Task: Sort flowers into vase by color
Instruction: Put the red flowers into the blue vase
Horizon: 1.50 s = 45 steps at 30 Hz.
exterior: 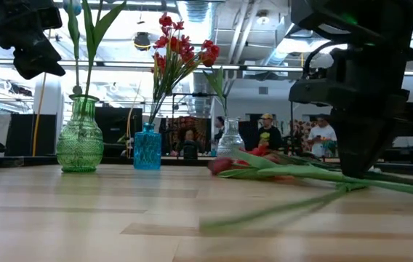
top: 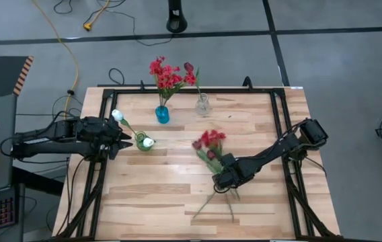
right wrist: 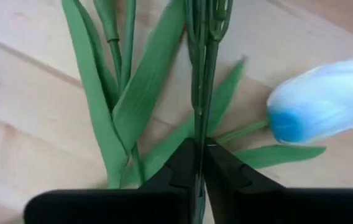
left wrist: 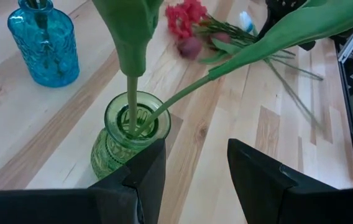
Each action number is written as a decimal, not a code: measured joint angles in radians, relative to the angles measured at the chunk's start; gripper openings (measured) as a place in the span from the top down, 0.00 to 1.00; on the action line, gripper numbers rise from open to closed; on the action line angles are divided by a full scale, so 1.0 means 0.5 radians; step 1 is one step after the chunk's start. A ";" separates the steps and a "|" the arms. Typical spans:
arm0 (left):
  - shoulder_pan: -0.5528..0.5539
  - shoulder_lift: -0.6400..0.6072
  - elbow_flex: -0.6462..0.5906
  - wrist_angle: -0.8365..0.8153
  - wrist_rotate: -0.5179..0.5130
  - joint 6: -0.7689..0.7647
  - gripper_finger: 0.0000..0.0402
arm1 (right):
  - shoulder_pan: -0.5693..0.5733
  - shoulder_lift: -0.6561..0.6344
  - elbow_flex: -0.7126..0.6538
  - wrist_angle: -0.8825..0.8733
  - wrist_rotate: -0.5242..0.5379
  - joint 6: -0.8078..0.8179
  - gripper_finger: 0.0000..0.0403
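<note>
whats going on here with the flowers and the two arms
Two arms are sorting artificial flowers into vases by color. The right gripper is down on the loose flower pile on the table, shut on a thin green stem. The left gripper hovers open beside the green vase, which holds white tulips. The blue vase holds red blossoms; the clear vase has a maroon tulip.

A wooden table (top: 177, 195) anchors the scene. Beyond its far edge, a yellow cable (top: 63, 47) snakes over the floor; past it, people (exterior: 268, 131) stand in the room behind.
</note>
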 joint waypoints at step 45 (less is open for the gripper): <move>0.000 0.000 0.000 0.000 -0.047 0.000 0.60 | -0.048 -0.582 0.292 0.966 1.303 -2.207 0.90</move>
